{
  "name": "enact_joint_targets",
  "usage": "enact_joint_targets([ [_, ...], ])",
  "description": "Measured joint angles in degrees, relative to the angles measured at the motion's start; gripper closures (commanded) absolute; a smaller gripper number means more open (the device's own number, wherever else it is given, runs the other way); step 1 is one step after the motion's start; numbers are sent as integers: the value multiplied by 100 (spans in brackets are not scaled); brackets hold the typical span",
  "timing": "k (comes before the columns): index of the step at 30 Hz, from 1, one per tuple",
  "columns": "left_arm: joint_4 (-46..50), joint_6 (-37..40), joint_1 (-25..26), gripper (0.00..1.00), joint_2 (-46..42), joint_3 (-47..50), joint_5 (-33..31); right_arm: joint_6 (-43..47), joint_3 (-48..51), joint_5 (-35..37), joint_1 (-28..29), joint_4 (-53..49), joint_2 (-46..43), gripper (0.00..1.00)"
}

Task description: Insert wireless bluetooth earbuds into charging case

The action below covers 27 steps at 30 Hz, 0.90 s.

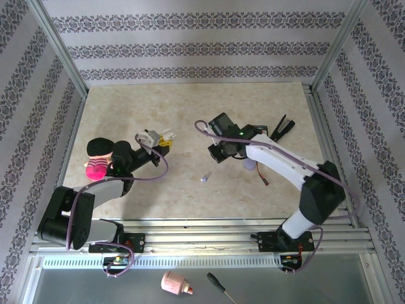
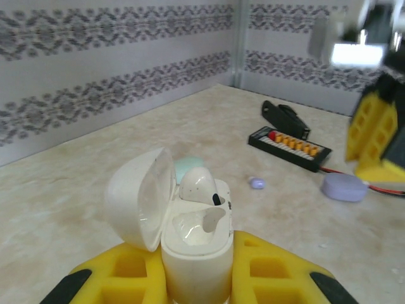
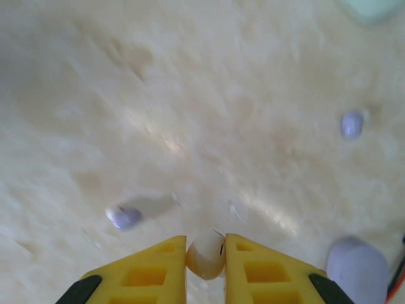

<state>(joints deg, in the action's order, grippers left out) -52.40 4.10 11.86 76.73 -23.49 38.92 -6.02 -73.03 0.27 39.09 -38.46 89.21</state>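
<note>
My left gripper (image 2: 197, 248) is shut on a white charging case (image 2: 197, 253), held upright with its lid (image 2: 140, 197) swung open to the left. One whitish earbud (image 2: 201, 183) sits in the far slot and the near slot is empty. My right gripper (image 3: 205, 244) is shut on another whitish earbud (image 3: 205, 256) well above the tabletop. Two lilac earbuds (image 3: 124, 217) (image 3: 352, 124) lie loose on the table, one showing from above (image 1: 204, 178). A lilac case (image 3: 357, 266) lies closed by the right gripper (image 1: 223, 152). The left gripper (image 1: 164, 140) is left of centre.
A pale green case (image 2: 185, 166) lies behind the white one. A black board with orange connectors (image 2: 290, 144) and a black tool (image 1: 283, 128) are at the back right. A pink toy (image 1: 96, 166) is by the left arm. A screwdriver (image 1: 218, 286) lies below the table's near edge.
</note>
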Motion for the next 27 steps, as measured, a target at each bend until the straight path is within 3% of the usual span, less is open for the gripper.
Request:
enact_joint_targets([
  [10,-621,-181,468,100,651,-295,498,-243,1067,-1690,-225,2350,-1375,83],
  [19,-680,-332,658,100,715,-562,1174,-328,1117,-2929,-225,3412,-1344,83],
  [27,-680,-433,831,100,726,-702,1517,-304,979,-3300,-225,3578,-960,83],
])
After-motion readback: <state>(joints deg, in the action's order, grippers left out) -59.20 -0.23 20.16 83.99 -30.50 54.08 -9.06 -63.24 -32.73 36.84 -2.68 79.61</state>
